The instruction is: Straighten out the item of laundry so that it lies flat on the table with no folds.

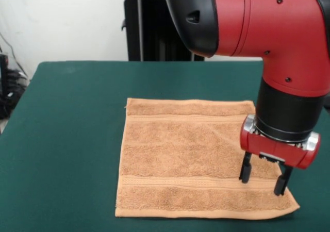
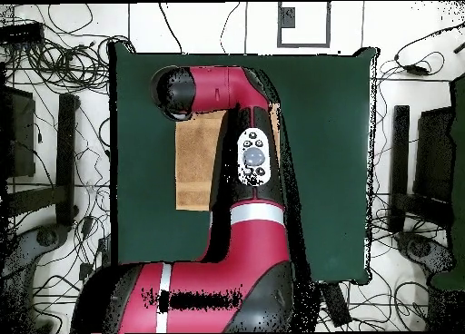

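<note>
The item of laundry (image 1: 185, 154), an orange-tan terry towel with woven border bands, lies spread out on the dark green table (image 1: 67, 118). Its near right corner juts out to a point. My gripper (image 1: 262, 180) hangs just above the towel's near right part, open, with nothing between its black fingers (image 1: 245, 172). In the overhead view the red arm covers most of the towel (image 2: 195, 162), and the gripper itself is hidden under the arm.
The table (image 2: 327, 167) extends well beyond the towel on all sides. Cables, stands and dark equipment (image 2: 54, 158) surround the table on the floor. A black frame (image 1: 149, 26) stands behind the table's far edge.
</note>
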Robot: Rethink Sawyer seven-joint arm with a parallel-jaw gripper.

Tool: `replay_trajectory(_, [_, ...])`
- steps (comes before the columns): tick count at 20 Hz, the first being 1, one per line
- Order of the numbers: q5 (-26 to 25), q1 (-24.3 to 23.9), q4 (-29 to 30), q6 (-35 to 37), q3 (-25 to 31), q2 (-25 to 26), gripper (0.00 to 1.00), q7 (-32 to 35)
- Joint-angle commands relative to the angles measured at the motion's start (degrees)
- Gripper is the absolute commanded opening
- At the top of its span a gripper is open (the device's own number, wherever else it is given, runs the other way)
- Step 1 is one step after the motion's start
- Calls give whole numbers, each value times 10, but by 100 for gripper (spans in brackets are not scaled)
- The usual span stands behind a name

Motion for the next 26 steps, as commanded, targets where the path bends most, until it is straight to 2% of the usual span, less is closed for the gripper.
replay_trajectory(1, [13,20,67,-19,11,15,100,88])
replay_trajectory(8, [9,26,69,-25,-1,16,100,99])
replay_trajectory(14, [-1,24,101,-50,1,-8,100,67])
replay_trajectory(26, [4,28,98,-76,-13,-4,100,82])
